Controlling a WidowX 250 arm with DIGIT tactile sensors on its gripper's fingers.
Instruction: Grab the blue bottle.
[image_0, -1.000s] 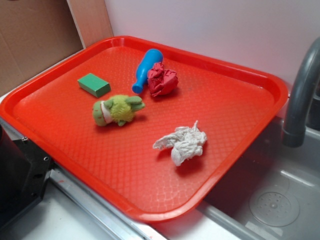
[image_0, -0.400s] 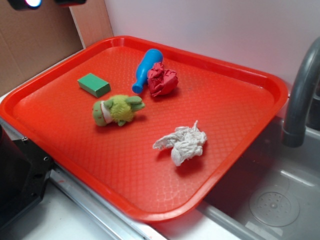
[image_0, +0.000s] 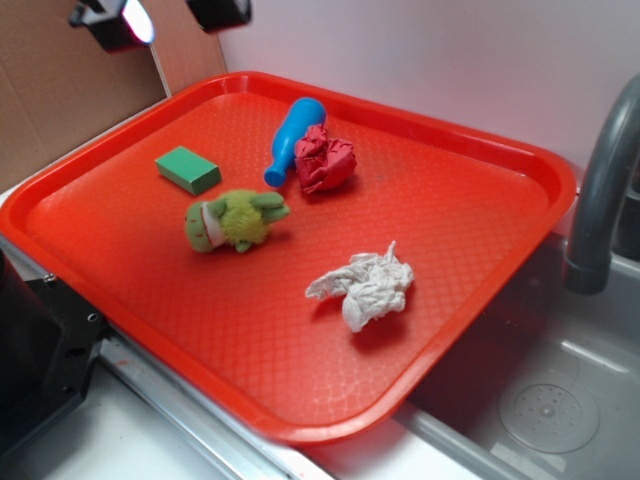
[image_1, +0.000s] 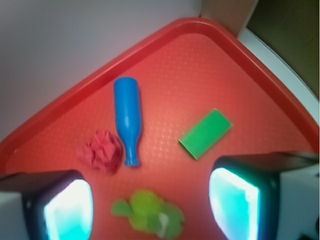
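The blue bottle (image_0: 290, 138) lies on its side on the red tray (image_0: 470, 260), near the far rim, its neck pointing toward the front. It touches a crumpled red cloth (image_0: 324, 160). In the wrist view the blue bottle (image_1: 127, 118) lies ahead of the fingers, neck toward me. My gripper (image_0: 160, 17) hangs high at the top left of the exterior view, well above the tray and away from the bottle. It is open and empty, and its fingertips (image_1: 234, 201) stand wide apart.
A green rectangular block (image_0: 187, 169) lies left of the bottle. A green plush toy (image_0: 234, 219) lies in front of it, under the gripper in the wrist view (image_1: 150, 215). A crumpled white cloth (image_0: 366, 286) lies mid-tray. A grey faucet (image_0: 600, 190) and sink stand at the right.
My gripper has come into the exterior view from the top left and moved rightward. Nothing on the tray has moved.
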